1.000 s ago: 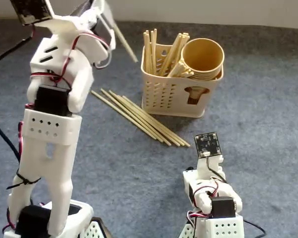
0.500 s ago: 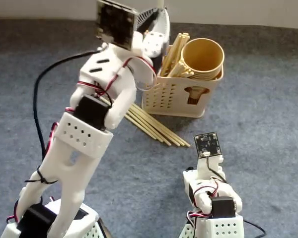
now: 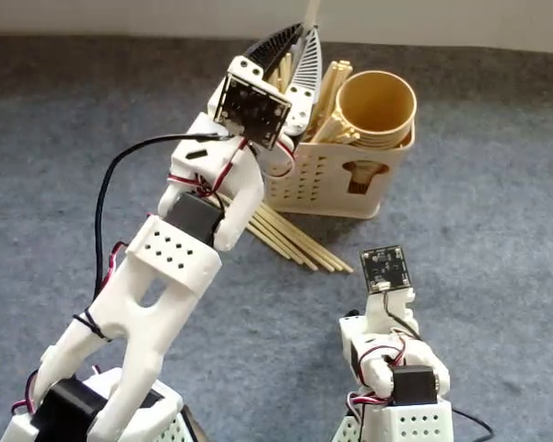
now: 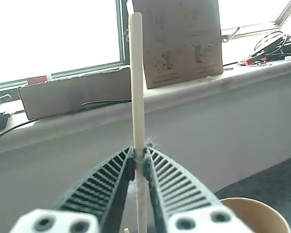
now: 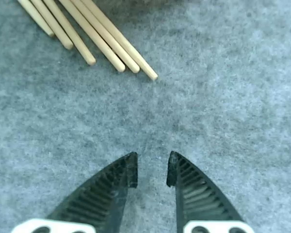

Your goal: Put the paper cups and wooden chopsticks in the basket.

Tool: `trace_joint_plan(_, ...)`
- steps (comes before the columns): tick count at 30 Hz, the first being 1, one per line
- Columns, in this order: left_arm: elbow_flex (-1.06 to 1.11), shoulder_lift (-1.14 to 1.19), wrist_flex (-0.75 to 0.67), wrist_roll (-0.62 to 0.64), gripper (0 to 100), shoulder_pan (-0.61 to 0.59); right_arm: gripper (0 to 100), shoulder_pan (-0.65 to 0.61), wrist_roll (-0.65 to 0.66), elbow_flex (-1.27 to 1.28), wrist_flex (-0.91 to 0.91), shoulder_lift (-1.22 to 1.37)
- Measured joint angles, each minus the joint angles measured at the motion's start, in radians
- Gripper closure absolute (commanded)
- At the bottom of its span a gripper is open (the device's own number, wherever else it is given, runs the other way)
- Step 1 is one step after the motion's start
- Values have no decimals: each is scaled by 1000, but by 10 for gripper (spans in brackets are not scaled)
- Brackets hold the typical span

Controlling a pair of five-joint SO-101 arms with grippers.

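Overhead, left pincer (image 4: 139, 153) clamped one upright chopstick (image 4: 137, 73) over the basket (image 3: 324, 187).
Basket held stacked paper cups (image 3: 379, 109) and several chopsticks (image 3: 326, 92); right pincer (image 5: 149, 170) stood slightly parted, empty.

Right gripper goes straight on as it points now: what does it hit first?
Probably the grey mat: the right gripper, open, points at a bare patch of it. The loose chopsticks lie farther ahead. Depth is unclear.

Our left arm (image 3: 170, 262) and right arm (image 3: 396, 368) are white plastic with black motors, perforated panels and red wires. Our jaws are black, ribbed and pointed.
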Motion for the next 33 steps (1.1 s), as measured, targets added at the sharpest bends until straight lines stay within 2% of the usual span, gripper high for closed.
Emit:
trace_joint_plan(18,40,0,71,0,992,51,879,0,0,0,0,0)
trace_joint_plan(23,41,0,77,0,921,64,879,0,0,0,0,0)
trace_joint_plan(33,40,0,204,0,913,64,879,0,0,0,0,0)
